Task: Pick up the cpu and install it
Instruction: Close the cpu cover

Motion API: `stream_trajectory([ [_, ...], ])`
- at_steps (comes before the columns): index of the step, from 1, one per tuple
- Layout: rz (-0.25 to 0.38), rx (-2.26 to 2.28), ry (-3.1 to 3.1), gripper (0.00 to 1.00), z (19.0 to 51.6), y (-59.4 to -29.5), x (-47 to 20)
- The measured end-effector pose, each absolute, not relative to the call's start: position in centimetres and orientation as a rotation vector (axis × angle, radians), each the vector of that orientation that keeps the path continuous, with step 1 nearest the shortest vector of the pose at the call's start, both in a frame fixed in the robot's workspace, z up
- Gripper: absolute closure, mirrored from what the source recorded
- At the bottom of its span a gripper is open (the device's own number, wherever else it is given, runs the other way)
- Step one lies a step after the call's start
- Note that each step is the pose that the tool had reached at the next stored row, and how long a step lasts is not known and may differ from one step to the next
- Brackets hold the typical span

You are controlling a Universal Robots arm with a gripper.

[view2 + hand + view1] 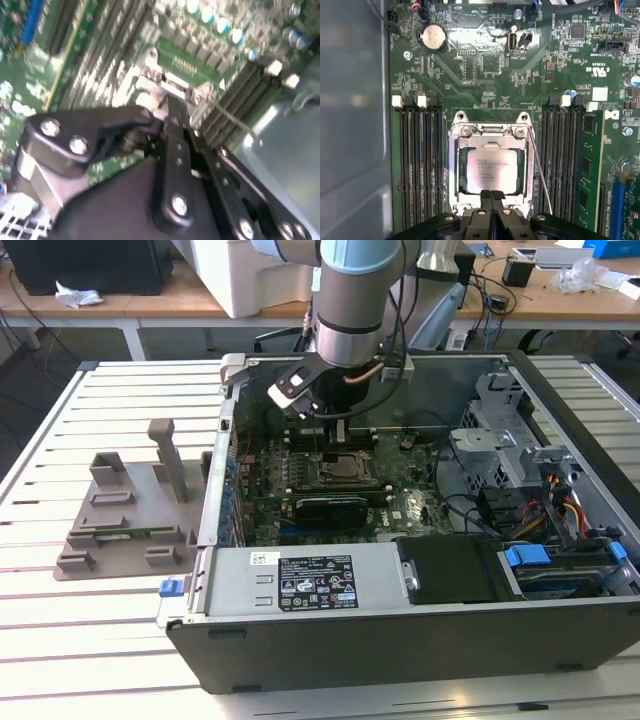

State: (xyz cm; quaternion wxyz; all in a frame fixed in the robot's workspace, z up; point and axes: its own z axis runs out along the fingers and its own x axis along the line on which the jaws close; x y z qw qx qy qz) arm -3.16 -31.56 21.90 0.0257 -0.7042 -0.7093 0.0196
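Observation:
The cpu, a silvery square chip, lies flat inside the metal-framed socket on the green motherboard. In the first wrist view my gripper hangs just above the chip's near edge, its two black fingers pressed together with nothing between them. In the second wrist view the black fingers point down at the socket frame. In the exterior view the gripper reaches into the open computer case, right above the socket.
Memory slots run along both sides of the socket, and a thin wire lever stands beside it. A grey plastic tray with upright posts sits on the slatted table at the exterior view's left. Drive bays and cables fill the case's right.

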Motion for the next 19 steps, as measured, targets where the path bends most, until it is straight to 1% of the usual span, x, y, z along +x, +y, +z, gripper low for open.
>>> stream_trajectory([
  [3,0.083,-2.165,-2.182,0.89,21.9,-31.8,-1.3],
  [6,0.089,-2.161,-2.18,0.89,22.1,-31.9,-0.4],
  [9,0.088,-2.16,-2.18,0.89,23.2,-31.9,-0.4],
  [15,0.088,-2.16,-2.18,0.89,26.9,-31.9,-0.4],
  [19,0.088,-2.16,-2.18,0.89,28.1,-31.9,-0.4],
])
